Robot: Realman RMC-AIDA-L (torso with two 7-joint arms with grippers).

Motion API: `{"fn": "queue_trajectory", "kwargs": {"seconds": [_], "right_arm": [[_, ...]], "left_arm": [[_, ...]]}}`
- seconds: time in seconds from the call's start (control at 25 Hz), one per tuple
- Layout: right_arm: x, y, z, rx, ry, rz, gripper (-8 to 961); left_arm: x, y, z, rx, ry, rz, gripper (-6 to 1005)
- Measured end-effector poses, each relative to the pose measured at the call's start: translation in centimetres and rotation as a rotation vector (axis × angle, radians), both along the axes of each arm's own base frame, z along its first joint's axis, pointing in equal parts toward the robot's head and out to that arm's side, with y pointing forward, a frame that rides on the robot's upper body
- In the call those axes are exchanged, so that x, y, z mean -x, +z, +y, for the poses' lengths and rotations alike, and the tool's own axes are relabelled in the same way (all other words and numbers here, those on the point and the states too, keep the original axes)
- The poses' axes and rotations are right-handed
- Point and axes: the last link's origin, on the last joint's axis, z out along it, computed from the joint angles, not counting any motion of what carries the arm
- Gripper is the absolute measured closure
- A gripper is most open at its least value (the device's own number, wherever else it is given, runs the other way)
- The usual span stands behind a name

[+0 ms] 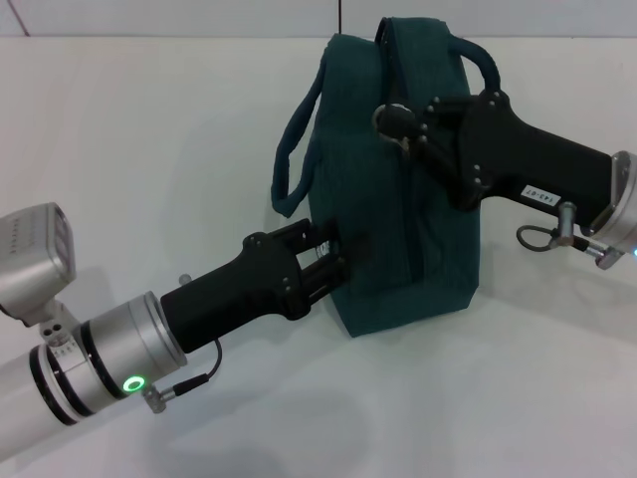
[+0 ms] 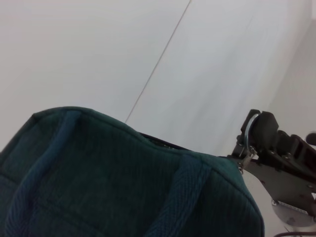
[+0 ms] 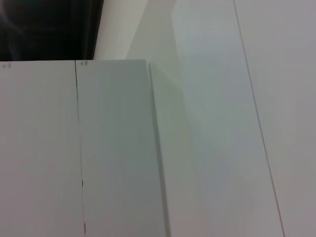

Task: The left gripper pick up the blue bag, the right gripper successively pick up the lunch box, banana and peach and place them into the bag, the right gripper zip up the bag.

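Head view: blue bag point(image 1: 398, 169) upright on white tabletop point(image 1: 149, 129), handles up. Left end effector point(image 1: 338, 257) at lower near side of bag, fingers still open, closing on fabric. Right end effector point(image 1: 398, 124) at top of bag, beside zipper line, closed around small zipper pull.

Left wrist view: bag top and strap point(image 2: 123, 182) close below; right end effector point(image 2: 249, 140) at far end of bag's top edge, touching it.

Right wrist view: only pale wall panels point(image 3: 113, 148); no bag, no fingers visible.
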Motion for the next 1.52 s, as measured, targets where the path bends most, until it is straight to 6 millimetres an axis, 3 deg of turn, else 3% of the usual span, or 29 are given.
{"fn": "queue_trajectory", "kwargs": {"seconds": [0.48,0.68,1.24,1.52], "right_arm": [[-0.3,0.1,-0.1,0.013,-0.027,0.017,936],[-0.4,0.1,-0.1,0.014,-0.033,0.017,936],[-1.1,1.0,2.3,-0.058,-0.199,0.060,935],[-0.9,1.3,1.3,-0.037,-0.150,0.094,935]], "left_arm": [[0.1,-0.1,-0.3,-0.033,-0.035,0.033,721],[0.1,-0.1,-0.3,-0.033,-0.038,0.031,910],[0.4,-0.3,-1.5,0.009,-0.134,0.086,925],[1.1,1.9,-1.7,-0.079,-0.150,0.056,926]]}}
